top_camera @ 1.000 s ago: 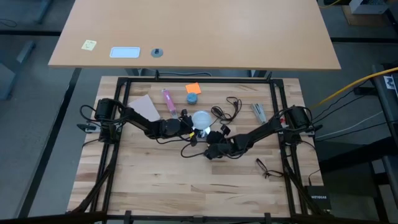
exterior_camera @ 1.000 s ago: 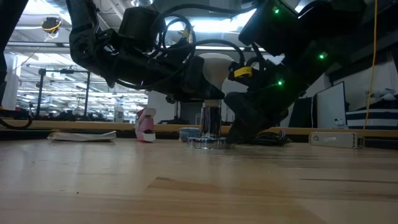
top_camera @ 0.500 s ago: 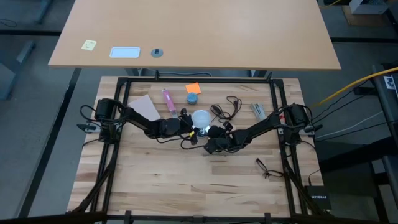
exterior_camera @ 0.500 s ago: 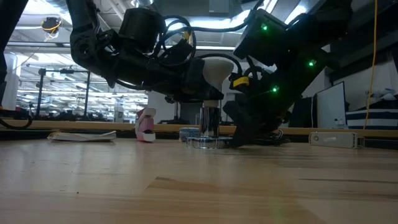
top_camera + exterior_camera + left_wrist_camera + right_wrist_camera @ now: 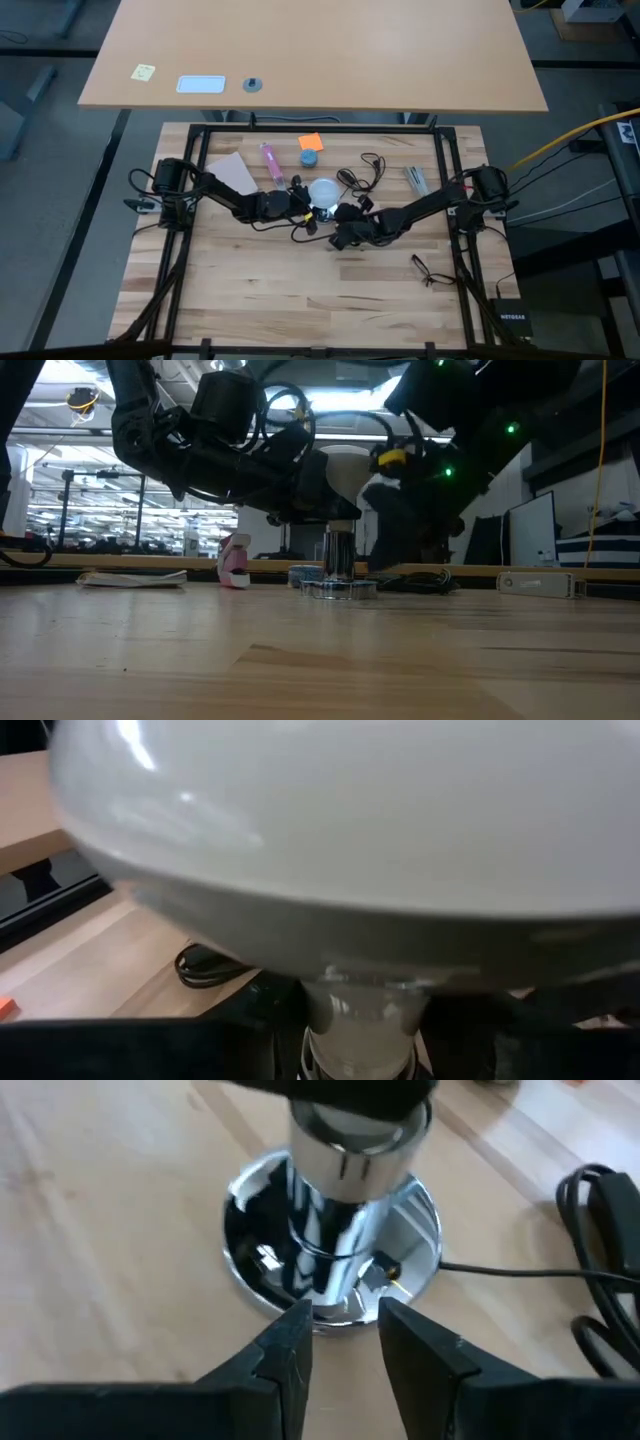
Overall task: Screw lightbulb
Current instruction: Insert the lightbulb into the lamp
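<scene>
The frosted white lightbulb stands upright on the socket of the shiny silver lamp base, near the table's middle. My left gripper reaches in level from the table's left and is shut on the bulb, whose globe fills the left wrist view. My right gripper comes slanting down from the right. It hangs open a little above the table, over the base's near rim, touching nothing. The base's disc rests flat on the wood. My left gripper holds the lightbulb low down, where the globe narrows to the neck, with a dark finger on either side. The fingers come level from the table's left. The bulb stands upright, its neck in the socket on the chrome stem.
Behind the lamp lie a pink object, a small blue round object, an orange note and a coiled black cord. A sheet of paper lies far left, a silver item far right, a pair of black eyeglasses near right.
My right gripper has risen from the table beside the lamp base and now hangs clear of the wood; its finger gap looks the same. The bulb, the base and my left gripper have stayed where they were.
</scene>
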Robot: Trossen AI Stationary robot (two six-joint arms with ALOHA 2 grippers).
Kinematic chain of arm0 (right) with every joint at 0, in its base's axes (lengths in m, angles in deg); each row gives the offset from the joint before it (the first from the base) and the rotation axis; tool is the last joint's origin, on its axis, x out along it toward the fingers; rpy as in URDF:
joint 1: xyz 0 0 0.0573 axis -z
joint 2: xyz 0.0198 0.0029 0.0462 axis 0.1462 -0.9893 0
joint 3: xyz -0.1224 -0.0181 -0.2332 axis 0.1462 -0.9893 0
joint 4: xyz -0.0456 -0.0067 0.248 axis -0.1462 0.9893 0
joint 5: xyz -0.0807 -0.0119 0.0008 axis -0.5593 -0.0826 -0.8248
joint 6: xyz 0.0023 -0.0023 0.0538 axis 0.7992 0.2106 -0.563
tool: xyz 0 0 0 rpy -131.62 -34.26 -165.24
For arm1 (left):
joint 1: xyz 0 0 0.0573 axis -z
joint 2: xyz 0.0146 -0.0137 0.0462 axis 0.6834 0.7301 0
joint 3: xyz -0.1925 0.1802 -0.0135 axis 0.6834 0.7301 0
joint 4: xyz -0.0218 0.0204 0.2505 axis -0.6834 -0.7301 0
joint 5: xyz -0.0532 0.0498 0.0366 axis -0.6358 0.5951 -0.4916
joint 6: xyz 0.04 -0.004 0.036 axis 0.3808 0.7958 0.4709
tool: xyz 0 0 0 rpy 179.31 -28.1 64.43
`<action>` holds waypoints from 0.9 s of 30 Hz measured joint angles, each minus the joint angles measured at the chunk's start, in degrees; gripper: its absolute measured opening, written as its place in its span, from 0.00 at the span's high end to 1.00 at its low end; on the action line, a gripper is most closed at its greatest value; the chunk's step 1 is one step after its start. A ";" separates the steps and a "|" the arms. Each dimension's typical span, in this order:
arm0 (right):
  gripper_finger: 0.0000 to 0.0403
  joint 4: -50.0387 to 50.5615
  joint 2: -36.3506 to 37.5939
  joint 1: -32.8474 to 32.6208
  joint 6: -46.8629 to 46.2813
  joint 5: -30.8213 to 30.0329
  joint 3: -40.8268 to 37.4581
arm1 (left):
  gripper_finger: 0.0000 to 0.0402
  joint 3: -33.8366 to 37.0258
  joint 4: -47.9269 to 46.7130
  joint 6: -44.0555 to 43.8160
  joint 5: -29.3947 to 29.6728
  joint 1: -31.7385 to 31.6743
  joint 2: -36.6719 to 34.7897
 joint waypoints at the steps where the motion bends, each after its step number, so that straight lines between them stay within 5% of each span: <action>1: 0.70 -0.21 0.24 -0.27 -0.02 0.13 0.00 | 0.65 0.00 -0.03 -0.14 0.03 0.00 0.00; 27: 0.70 -2.55 -4.47 1.30 2.87 -2.29 0.09 | 0.65 0.00 -0.09 -1.56 0.92 0.04 0.00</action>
